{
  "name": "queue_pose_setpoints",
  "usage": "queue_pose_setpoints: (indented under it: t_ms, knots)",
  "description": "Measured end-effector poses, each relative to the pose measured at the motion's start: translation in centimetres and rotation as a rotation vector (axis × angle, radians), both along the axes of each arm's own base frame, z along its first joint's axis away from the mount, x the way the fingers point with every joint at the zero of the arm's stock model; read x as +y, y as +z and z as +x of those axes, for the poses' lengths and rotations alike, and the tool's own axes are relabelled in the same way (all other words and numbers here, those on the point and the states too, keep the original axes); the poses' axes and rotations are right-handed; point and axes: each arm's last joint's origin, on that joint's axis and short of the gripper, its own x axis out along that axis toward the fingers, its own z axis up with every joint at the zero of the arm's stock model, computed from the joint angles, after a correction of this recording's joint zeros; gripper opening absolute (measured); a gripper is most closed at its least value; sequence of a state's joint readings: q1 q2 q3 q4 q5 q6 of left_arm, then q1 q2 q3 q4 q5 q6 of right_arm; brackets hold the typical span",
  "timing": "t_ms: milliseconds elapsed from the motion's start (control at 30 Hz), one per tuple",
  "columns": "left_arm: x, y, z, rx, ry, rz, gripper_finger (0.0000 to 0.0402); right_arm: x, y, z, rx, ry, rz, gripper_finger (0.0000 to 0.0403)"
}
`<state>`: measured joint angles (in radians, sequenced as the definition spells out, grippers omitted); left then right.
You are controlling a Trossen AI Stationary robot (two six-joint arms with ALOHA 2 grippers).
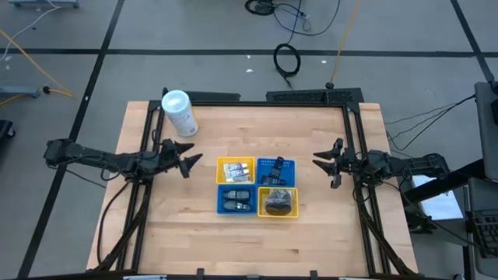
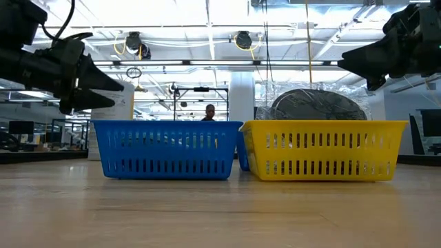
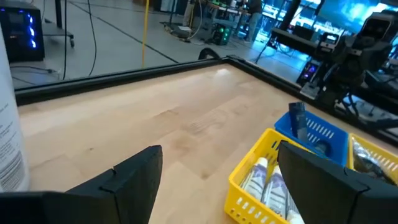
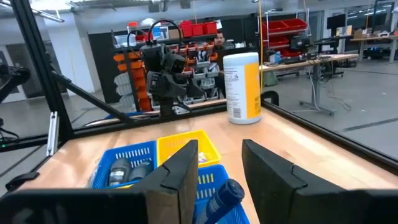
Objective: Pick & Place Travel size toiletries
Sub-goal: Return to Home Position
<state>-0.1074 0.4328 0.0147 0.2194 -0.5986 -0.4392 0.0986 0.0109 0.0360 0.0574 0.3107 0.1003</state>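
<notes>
Four small square baskets sit in a two-by-two block at the table's middle. The far yellow basket point(image 1: 236, 171) holds pale tubes point(image 3: 264, 183). The far blue basket point(image 1: 277, 171) holds a dark blue bottle point(image 4: 225, 193). The near blue basket point(image 1: 236, 199) holds dark mini bottles point(image 4: 119, 171). The near yellow basket point(image 1: 278, 201) holds dark discs in clear wrap point(image 2: 317, 103). My left gripper point(image 1: 190, 163) hovers open just left of the block, above the table. My right gripper point(image 1: 320, 159) hovers mostly shut to the block's right. Neither touches anything.
A big white canister point(image 1: 179, 113) stands upright near the table's far left corner, behind my left gripper. A black frame rail point(image 1: 264, 101) runs along the far edge and down both sides. Bare wood lies near the baskets point(image 1: 257, 249). A person shows far behind point(image 2: 209, 112).
</notes>
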Motion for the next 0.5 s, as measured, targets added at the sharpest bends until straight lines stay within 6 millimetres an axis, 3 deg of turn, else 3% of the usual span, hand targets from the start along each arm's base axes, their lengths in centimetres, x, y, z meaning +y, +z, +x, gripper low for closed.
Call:
queue_pose_setpoints:
  t_ms: [500]
  knots:
    - [-0.01,0.01,0.01,-0.006,-0.001,-0.011,0.0315,0.00,-0.01,0.00,0.000,0.000,0.000,0.0117]
